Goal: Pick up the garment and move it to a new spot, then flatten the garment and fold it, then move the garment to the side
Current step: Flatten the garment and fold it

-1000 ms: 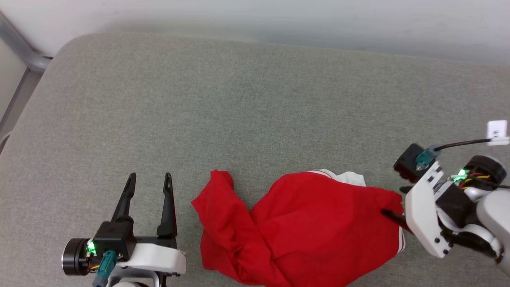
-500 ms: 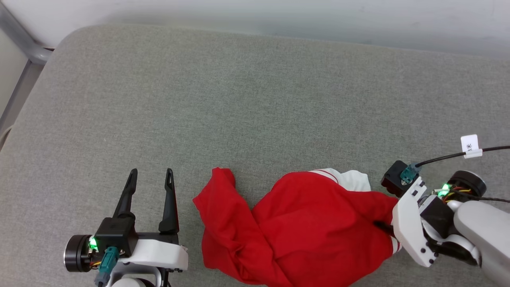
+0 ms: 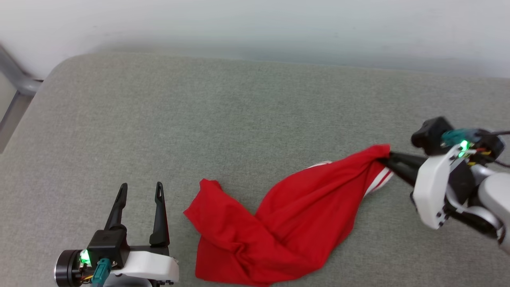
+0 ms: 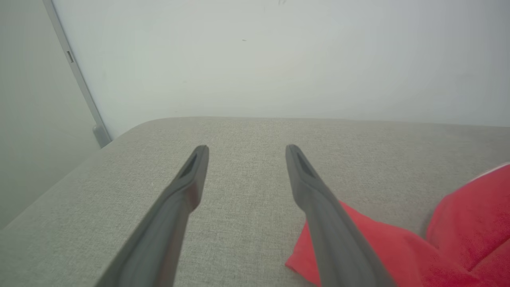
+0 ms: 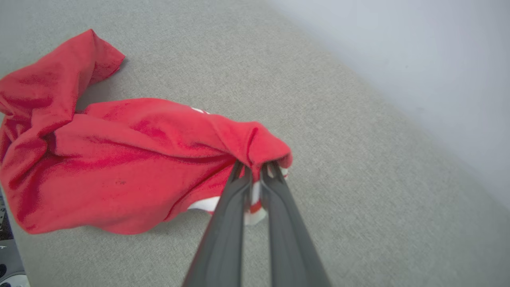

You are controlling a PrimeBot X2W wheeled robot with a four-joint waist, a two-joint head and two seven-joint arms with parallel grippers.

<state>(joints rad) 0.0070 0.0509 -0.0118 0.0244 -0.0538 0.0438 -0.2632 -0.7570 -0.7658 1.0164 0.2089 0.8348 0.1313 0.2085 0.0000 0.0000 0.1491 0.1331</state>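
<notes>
Head view: our right gripper (image 3: 385, 160) is pinched tight on the garment (image 3: 295, 215), its right end raised off the grey cushion (image 3: 199, 119), the rest crumpled near-centre. Our left gripper (image 3: 140, 186) gapes wide, empty. We judge the move barely begun; flattening, folding and setting aside remain.

The garment (image 3: 295, 223) is soft red cloth, matt, faintly fuzzy and deeply creased. The trim (image 3: 377, 182) at its gathered end is white cloth with red stripes. The cushion (image 3: 239, 111) beneath it is covered in a coarse woven grey-green fabric, matt and slightly rough. The fingers (image 4: 175, 215) of the left tool (image 3: 141, 185) and those of the right tool (image 5: 255, 168) look like smooth, dark, matt plastic. The shells (image 3: 151, 266) behind them are smooth white plastic with a mild sheen. The wall (image 3: 255, 24) is smooth and matt. The post (image 3: 20, 81) by the cushion's far left corner looks like grey metal.
</notes>
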